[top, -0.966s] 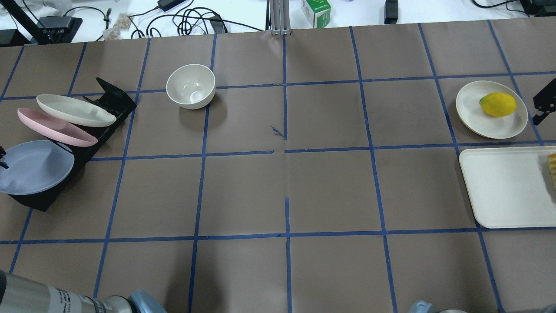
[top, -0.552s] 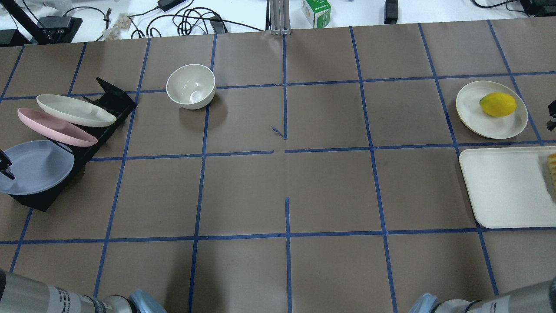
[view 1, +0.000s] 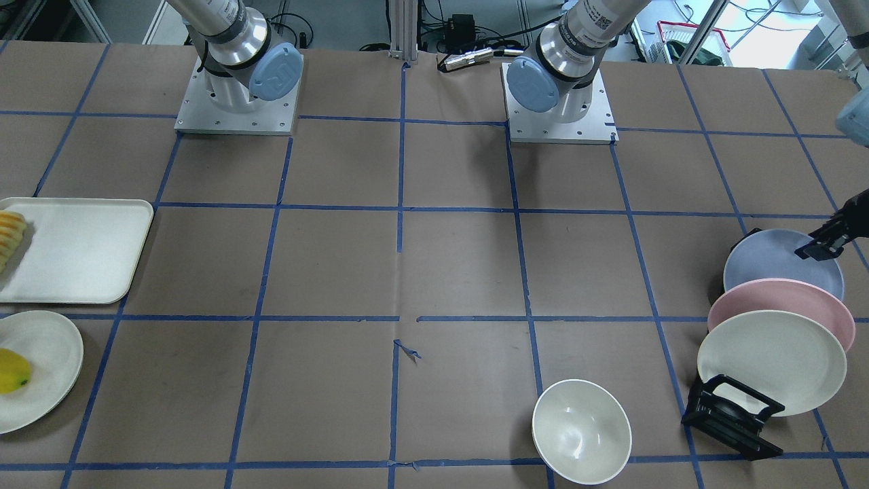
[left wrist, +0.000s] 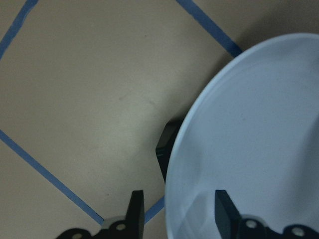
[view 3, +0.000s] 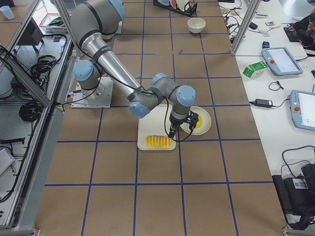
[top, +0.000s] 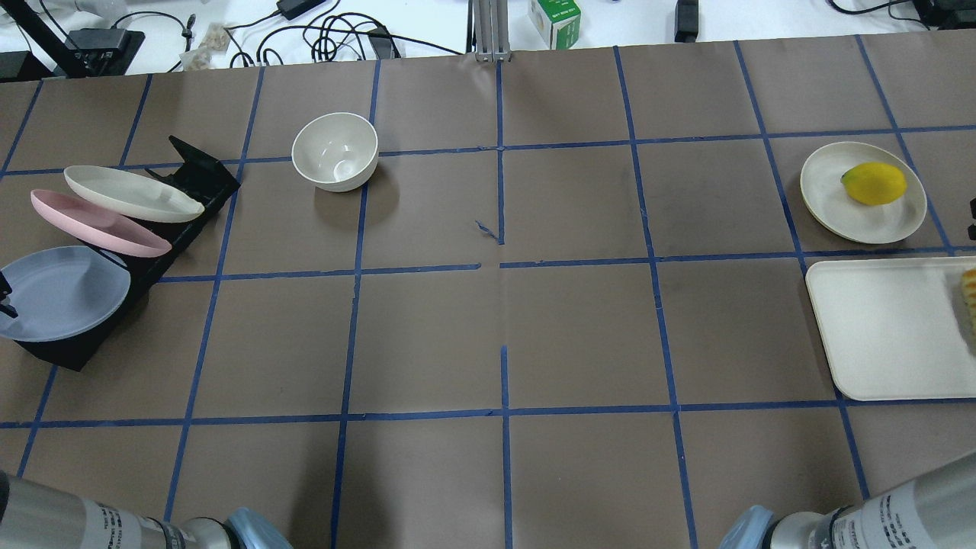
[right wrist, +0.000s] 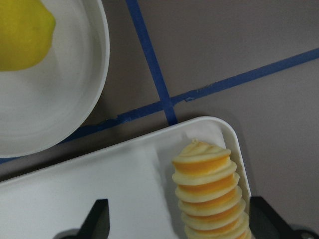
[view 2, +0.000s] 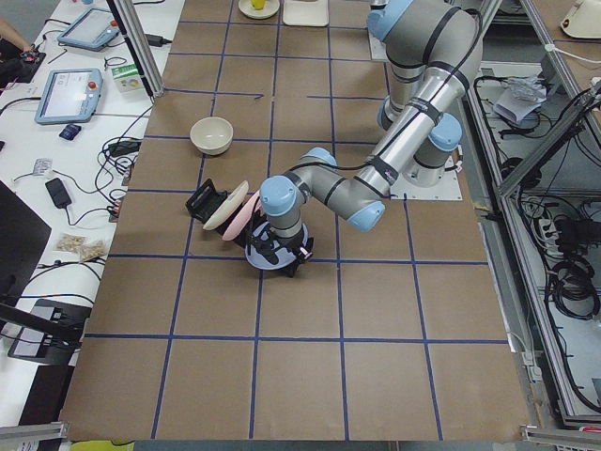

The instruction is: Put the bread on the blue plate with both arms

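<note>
The blue plate [top: 69, 293] leans in the front slot of a black rack [top: 191, 179] at the table's left end. My left gripper [left wrist: 177, 201] is closing, one finger on each side of the plate's [left wrist: 259, 129] rim; it also shows in the front view [view 1: 823, 243] over the plate [view 1: 770, 261]. The bread [right wrist: 209, 194] lies on the white tray [right wrist: 99, 184]. My right gripper [right wrist: 179, 209] is open above the bread's end, apart from it. The bread also shows at the frame edge of the overhead view [top: 970, 293] and the front view [view 1: 10, 234].
A pink plate [top: 95, 223] and a cream plate [top: 130, 194] lean in the same rack. A white bowl [top: 335, 151] stands at the back left. A cream plate [top: 827, 191] with a yellow fruit [top: 874, 183] sits just beyond the tray [top: 884, 328].
My right gripper has moved right and nearer, almost out of the overhead view, and its arm has come in at the bottom right. My left gripper has shifted slightly along the blue plate's edge.
</note>
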Robot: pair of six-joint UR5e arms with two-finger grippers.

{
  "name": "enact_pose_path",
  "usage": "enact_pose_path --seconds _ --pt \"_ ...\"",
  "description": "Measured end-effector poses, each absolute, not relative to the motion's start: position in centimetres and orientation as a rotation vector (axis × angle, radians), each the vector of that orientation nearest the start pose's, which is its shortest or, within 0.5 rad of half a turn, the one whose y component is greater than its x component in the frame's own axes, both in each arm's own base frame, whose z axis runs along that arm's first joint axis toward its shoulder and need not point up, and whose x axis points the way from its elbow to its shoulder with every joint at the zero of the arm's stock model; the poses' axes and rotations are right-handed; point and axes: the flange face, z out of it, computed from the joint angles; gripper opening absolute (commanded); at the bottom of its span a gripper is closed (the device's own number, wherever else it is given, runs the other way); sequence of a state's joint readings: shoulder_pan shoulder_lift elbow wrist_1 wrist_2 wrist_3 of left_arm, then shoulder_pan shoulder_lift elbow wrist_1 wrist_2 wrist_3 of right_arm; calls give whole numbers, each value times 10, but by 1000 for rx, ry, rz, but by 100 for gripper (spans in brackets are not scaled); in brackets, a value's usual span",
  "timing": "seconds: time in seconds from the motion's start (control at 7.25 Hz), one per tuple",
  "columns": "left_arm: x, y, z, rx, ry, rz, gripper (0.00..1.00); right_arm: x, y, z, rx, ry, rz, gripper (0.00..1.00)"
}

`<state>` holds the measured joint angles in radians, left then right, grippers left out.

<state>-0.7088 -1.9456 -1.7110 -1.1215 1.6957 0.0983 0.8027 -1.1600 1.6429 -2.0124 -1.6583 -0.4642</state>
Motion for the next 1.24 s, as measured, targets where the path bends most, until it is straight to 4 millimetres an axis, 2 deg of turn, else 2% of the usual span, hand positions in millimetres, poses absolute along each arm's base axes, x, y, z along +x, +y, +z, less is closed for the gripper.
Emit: enact_pose_path --seconds 0.41,0.55,0.69,0.83,0.97,1.1,1.24 --pt "373 -479 264 -1129 2834 162 11 -360 -507 228 399 3122 184 100" --pt "374 -480 266 -1132 2832 153 8 -361 -497 214 392 3119 200 100" --pt "375 -481 266 -1139 2831 148 1 -361 -487 202 394 3127 223 100" --pt "376 -482 266 -1146 2830 144 0 -362 -480 194 387 3148 249 100" --pt "376 -483 267 -1151 2829 138 0 -362 -476 188 378 3161 269 79" --pt "377 -484 268 -1154 2827 132 0 -362 -475 182 377 3161 286 42" --pt "378 -485 271 -1154 2824 122 0 -362 -475 178 382 3156 293 14"
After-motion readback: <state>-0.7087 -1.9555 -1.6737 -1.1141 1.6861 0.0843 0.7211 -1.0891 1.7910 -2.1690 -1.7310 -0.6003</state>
